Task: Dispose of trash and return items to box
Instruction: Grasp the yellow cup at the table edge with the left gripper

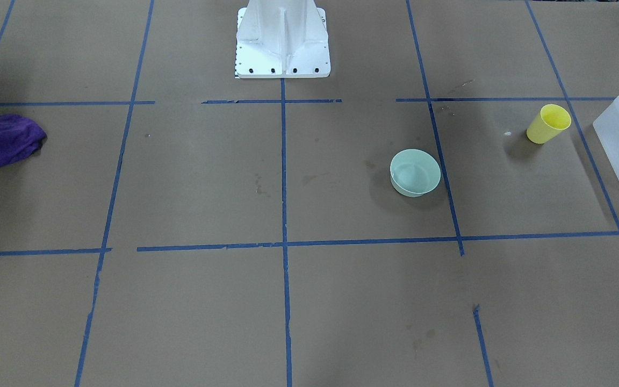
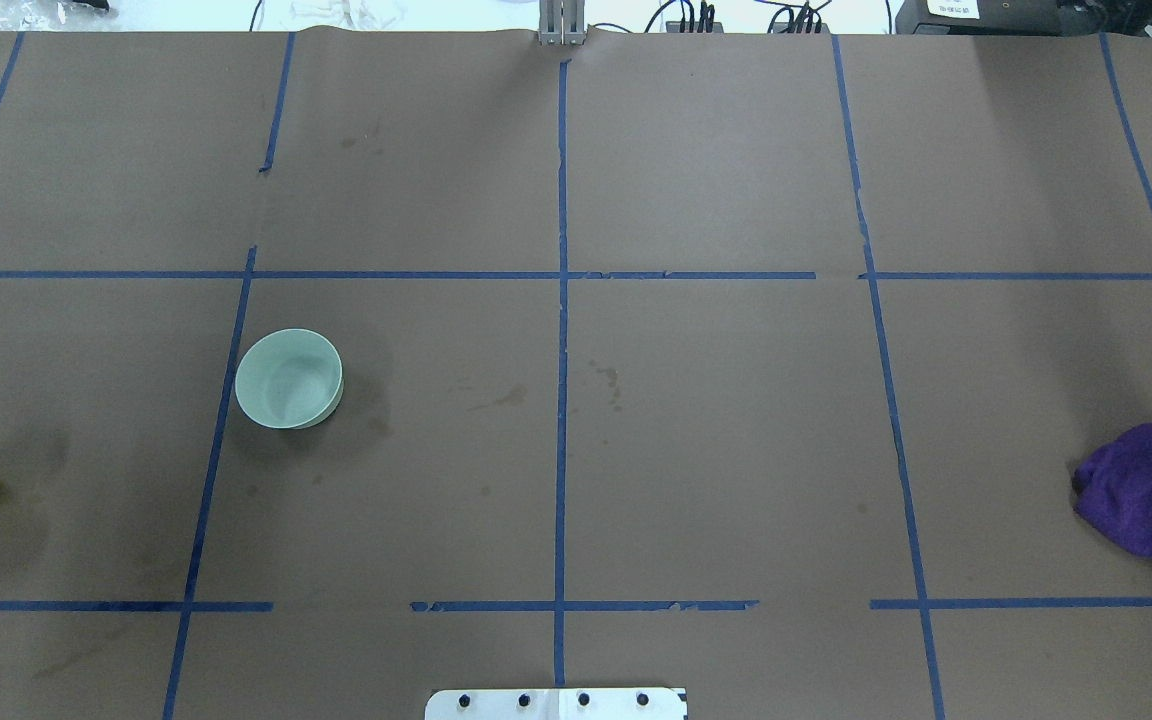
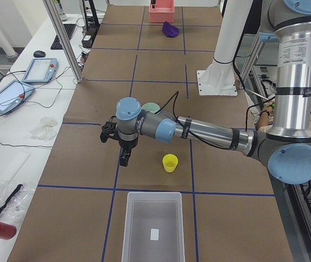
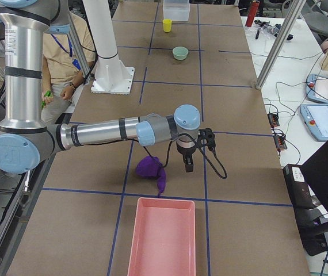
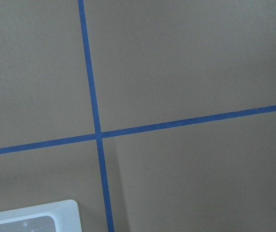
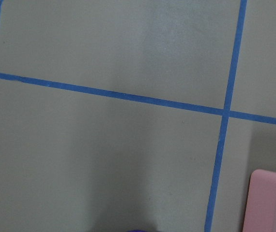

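The yellow cup (image 1: 548, 124) stands upright near the translucent white box (image 1: 618, 145), which holds only a small white label. The mint-green bowl (image 1: 415, 172) sits upright further toward the table's middle. A crumpled purple cloth (image 2: 1146, 485) lies at the opposite end, next to a pink bin (image 4: 161, 200). My left gripper (image 3: 124, 159) hangs above the table beside the cup (image 3: 169, 162), touching nothing; I cannot tell its state. My right gripper (image 4: 188, 167) hovers just beside the cloth (image 4: 149, 167), pointing down; whether it is open or shut I cannot tell.
The white robot pedestal (image 1: 282, 43) stands at the table's robot-side edge. Blue tape lines grid the brown table. A person (image 4: 66, 52) sits behind the robot. Tablets and cables lie on the side bench (image 3: 13, 93).
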`<state>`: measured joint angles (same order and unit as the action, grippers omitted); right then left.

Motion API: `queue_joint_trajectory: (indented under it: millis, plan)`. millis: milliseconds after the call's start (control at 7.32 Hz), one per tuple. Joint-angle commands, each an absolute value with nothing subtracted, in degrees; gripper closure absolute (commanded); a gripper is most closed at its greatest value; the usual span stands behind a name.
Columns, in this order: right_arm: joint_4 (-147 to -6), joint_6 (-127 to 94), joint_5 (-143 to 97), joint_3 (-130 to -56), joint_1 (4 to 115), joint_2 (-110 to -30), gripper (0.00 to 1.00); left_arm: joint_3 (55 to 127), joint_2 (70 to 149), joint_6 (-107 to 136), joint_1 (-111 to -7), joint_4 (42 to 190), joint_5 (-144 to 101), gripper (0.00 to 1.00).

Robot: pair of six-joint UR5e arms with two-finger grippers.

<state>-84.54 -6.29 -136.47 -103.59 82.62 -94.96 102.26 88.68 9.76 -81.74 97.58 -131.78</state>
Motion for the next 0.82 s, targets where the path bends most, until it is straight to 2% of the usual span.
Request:
queue_joint_trajectory:
  millis: [0,683]
  plan:
    - [-84.73,-6.59,-136.49,-101.97,82.62,-95.01,0.00,103.70,88.86,9.58,-80.35,96.95,-133.23,0.00]
    - [-84.20,-6.42,-135.97,-101.69,82.44,-95.01,0.00,103.10,90.17,10.72,-78.22,97.03,-133.42,0.00]
